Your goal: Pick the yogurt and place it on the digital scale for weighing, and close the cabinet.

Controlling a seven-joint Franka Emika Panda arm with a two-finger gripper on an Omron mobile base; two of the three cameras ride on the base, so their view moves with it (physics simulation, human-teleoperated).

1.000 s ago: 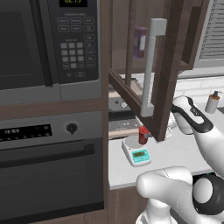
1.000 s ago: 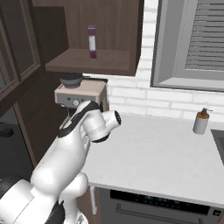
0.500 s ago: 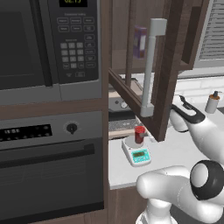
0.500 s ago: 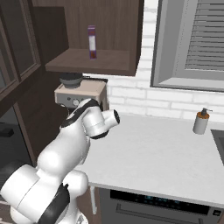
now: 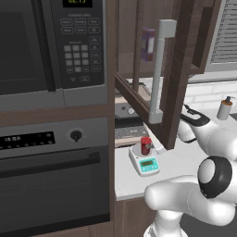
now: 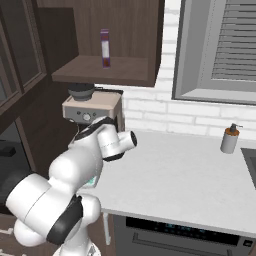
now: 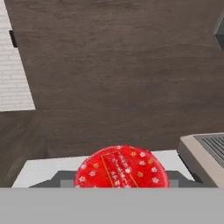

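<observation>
The red yogurt [image 5: 146, 145] stands upright on the round plate of the digital scale [image 5: 149, 165], at the counter's left end. In the hand view its starred red lid [image 7: 121, 169] lies just below the camera, with my gripper's grey fingers showing on either side. The cabinet door [image 5: 175, 78] hangs wide open over the counter, its pale bar handle [image 5: 157, 74] facing me. My wrist [image 5: 195, 121] reaches behind that door, which hides most of the hand. The fingers show in the hand view.
A purple box [image 5: 148, 44] stands on the cabinet shelf [image 6: 100, 70]. The beige coffee machine [image 6: 92, 107] sits behind the scale, and a brown-capped bottle [image 6: 229, 139] stands far right. The oven and microwave fronts [image 5: 51, 115] wall off the left.
The arm's elbow has risen a little and the forearm has shifted slightly. The yogurt has moved left and down with the gripper over the scale, and the door has not moved.
</observation>
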